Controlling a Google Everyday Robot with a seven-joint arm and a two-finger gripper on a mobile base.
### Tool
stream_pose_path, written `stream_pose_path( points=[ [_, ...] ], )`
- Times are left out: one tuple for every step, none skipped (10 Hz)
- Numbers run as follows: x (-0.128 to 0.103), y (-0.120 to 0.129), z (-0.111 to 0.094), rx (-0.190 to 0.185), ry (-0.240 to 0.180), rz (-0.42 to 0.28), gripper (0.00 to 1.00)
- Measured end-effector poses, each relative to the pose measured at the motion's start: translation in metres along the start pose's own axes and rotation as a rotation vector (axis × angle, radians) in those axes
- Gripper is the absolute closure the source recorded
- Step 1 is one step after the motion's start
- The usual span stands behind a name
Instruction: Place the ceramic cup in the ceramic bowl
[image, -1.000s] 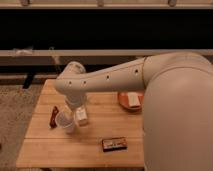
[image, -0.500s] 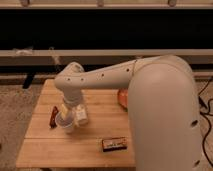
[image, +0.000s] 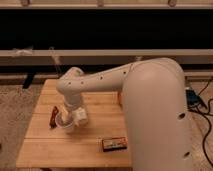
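Nearest me, 1 dark flat packet (image: 114, 144) is lying by the front edge of the wooden table (image: 45, 150). Behind it, toward the left of the view, my gripper (image: 69, 118) is hanging right at the ceramic cup (image: 64, 123). My wrist is covering it, so I cannot tell how wide it is or whether it is gripping the cup. 1 white bottle (image: 81, 117) is sitting just beside the cup, and 1 dark reddish bar (image: 52, 118) is lying on the other side. Farther back, my arm is hiding most of the ceramic bowl (image: 119, 98).
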Motion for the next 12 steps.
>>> stream_pose_path(
  points=[
    [0.002, 0.001, 0.004, -0.007, 0.013, -0.001, 0.26],
    [0.004, 0.001, 0.006, -0.011, 0.024, -0.004, 0.35],
    [0.007, 0.0, 0.007, -0.018, 0.036, -0.007, 0.46],
    [0.01, 0.0, 0.003, -0.036, 0.044, -0.008, 0.58],
    [0.013, -0.001, -0.004, -0.062, 0.046, -0.01, 0.67],
    [0.016, -0.002, -0.013, -0.085, 0.047, -0.011, 0.76],
    [0.024, -0.002, -0.029, -0.118, 0.056, -0.018, 0.89],
    [0.029, -0.004, -0.039, -0.143, 0.057, -0.018, 0.96],
    [0.035, -0.007, -0.052, -0.167, 0.057, -0.018, 1.0],
    [0.041, -0.012, -0.066, -0.194, 0.052, -0.013, 1.0],
    [0.048, -0.025, -0.086, -0.234, 0.043, 0.002, 1.0],
    [0.05, -0.038, -0.097, -0.254, 0.032, 0.018, 1.0]
  ],
)
